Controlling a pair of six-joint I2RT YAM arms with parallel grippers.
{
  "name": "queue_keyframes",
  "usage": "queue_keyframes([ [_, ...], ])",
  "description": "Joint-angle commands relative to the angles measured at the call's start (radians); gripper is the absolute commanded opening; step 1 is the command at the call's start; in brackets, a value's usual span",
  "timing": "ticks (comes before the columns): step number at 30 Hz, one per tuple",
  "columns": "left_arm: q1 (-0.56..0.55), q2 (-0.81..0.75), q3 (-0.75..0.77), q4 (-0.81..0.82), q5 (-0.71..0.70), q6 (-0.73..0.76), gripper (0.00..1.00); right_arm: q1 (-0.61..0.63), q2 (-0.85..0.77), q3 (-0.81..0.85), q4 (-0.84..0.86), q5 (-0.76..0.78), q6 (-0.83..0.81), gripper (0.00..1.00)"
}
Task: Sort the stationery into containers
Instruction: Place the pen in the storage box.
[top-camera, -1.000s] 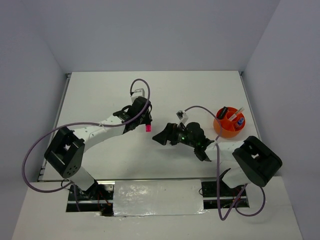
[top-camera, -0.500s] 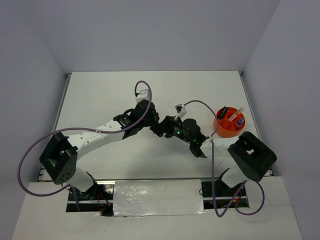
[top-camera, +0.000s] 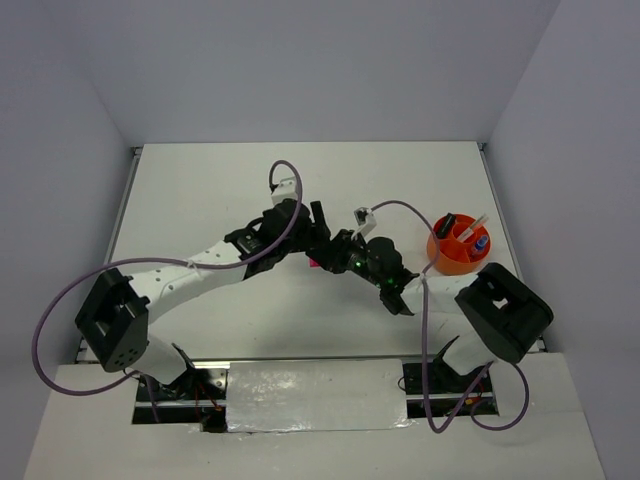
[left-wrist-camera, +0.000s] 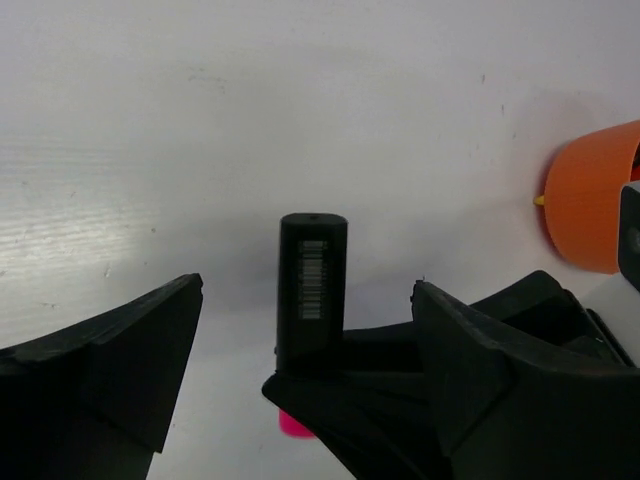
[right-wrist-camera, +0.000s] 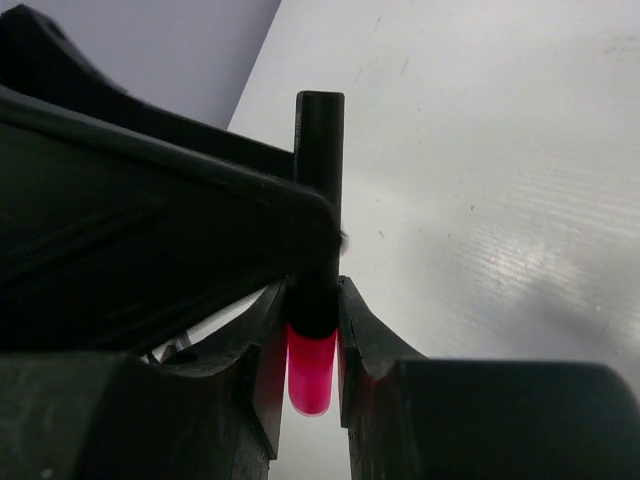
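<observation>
A black highlighter (left-wrist-camera: 312, 295) with a pink cap (right-wrist-camera: 311, 370) hangs above the table's middle, where the two arms meet. My right gripper (right-wrist-camera: 312, 300) is shut on it at the join of cap and barrel; its pink cap (top-camera: 314, 264) shows just below the jaws in the top view. My left gripper (left-wrist-camera: 308, 290) stands open, its fingers (left-wrist-camera: 130, 350) wide on either side of the barrel and not touching it. The orange bowl (top-camera: 442, 260) sits at the right and holds several stationery items.
The orange bowl (left-wrist-camera: 595, 200) also shows at the right edge of the left wrist view. Purple cables loop from both arms over the table. The left arm's finger (right-wrist-camera: 150, 230) fills the left side of the right wrist view.
The left arm carried the highlighter to the right, the right gripper came in and shut on it, and the left gripper has opened and let it go.
</observation>
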Motion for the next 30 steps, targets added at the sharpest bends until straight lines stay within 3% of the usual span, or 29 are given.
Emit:
queue_keyframes([
  [1, -0.010, -0.060, 0.126, -0.093, -0.060, 0.037, 0.99, -0.025, -0.122, -0.030, -0.057, 0.076, 0.057, 0.00],
  [2, -0.010, -0.074, 0.196, -0.137, -0.093, 0.049, 0.99, -0.042, -0.161, -0.041, -0.108, 0.102, 0.077, 0.00],
  [6, -0.006, -0.206, 0.321, -0.339, -0.264, 0.131, 0.99, -0.160, -0.472, -0.056, -0.571, 0.308, 0.232, 0.00],
  [7, -0.004, -0.235, 0.325, -0.361, -0.278, 0.144, 0.99, -0.176, -0.526, -0.047, -0.656, 0.418, 0.266, 0.00],
  [8, -0.002, -0.301, 0.313, -0.405, -0.287, 0.166, 0.99, -0.185, -0.580, -0.037, -0.823, 0.472, 0.306, 0.00],
  [12, -0.001, -0.479, 0.217, -0.490, -0.282, 0.200, 0.99, -0.333, -0.770, 0.023, -1.027, 0.534, 0.456, 0.00],
  [14, 0.001, -0.565, 0.164, -0.551, -0.266, 0.233, 0.99, -0.403, -0.767, 0.066, -1.115, 0.499, 0.470, 0.00],
  [17, 0.001, -0.643, 0.123, -0.629, -0.247, 0.290, 0.99, -0.548, -0.680, 0.166, -1.150, 0.356, 0.411, 0.00],
  [20, 0.001, -0.723, 0.049, -0.651, -0.163, 0.393, 0.99, -0.562, -0.533, 0.339, -1.117, 0.356, -0.016, 0.00],
  [24, 0.002, -0.843, -0.067, -0.623, -0.151, 0.434, 0.99, -0.575, -0.473, 0.373, -1.076, 0.388, -0.287, 0.00],
  [28, 0.002, -0.933, -0.201, -0.530, -0.135, 0.453, 0.99, -0.602, -0.476, 0.365, -1.110, 0.351, -0.324, 0.00],
  [30, 0.002, -0.955, -0.254, -0.496, -0.131, 0.454, 0.99, -0.612, -0.505, 0.341, -1.130, 0.324, -0.214, 0.00],
])
